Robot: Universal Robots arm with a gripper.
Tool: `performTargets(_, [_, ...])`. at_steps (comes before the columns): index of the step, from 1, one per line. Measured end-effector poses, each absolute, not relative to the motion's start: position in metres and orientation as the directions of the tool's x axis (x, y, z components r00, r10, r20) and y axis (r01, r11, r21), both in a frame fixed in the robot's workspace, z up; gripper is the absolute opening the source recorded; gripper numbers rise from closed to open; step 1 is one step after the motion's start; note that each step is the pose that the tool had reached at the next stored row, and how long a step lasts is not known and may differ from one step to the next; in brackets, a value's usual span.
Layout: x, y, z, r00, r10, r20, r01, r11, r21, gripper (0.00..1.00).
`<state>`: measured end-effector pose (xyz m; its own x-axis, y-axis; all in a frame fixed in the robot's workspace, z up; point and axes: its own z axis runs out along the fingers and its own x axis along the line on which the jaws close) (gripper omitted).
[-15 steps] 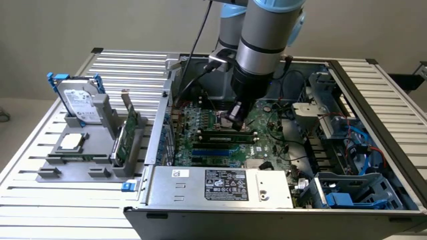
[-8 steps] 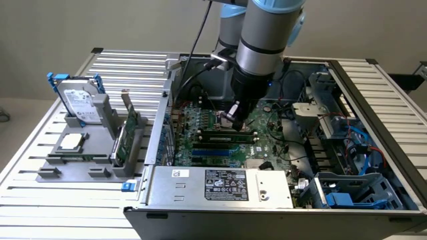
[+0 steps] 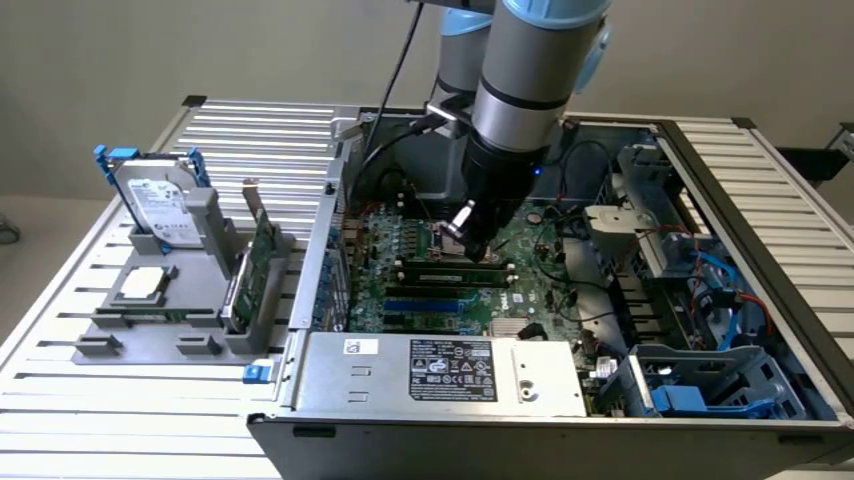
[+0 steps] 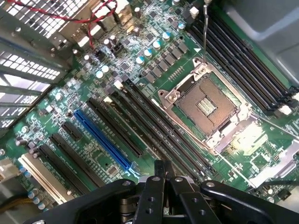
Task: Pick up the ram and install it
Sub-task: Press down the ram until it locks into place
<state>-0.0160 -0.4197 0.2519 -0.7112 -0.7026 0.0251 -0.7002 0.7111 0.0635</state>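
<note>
Now | gripper point(image 4: 161, 179) lower centre of frame, jaws fully closed, nothing visibly held | ram point(image 3: 441, 266) mid-frame in slot: light, stiff, fragile; grip long edges, avoid chips

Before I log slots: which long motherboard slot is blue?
The single blue slot, beside the black expansion slots; the memory slots are black too.
</note>
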Motion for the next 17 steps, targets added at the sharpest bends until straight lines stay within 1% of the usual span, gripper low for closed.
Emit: performTargets(17, [-0.016,-0.4198,0.2469,-0.883,-0.468,0.026,-0.466,0.882,0.063,0.11])
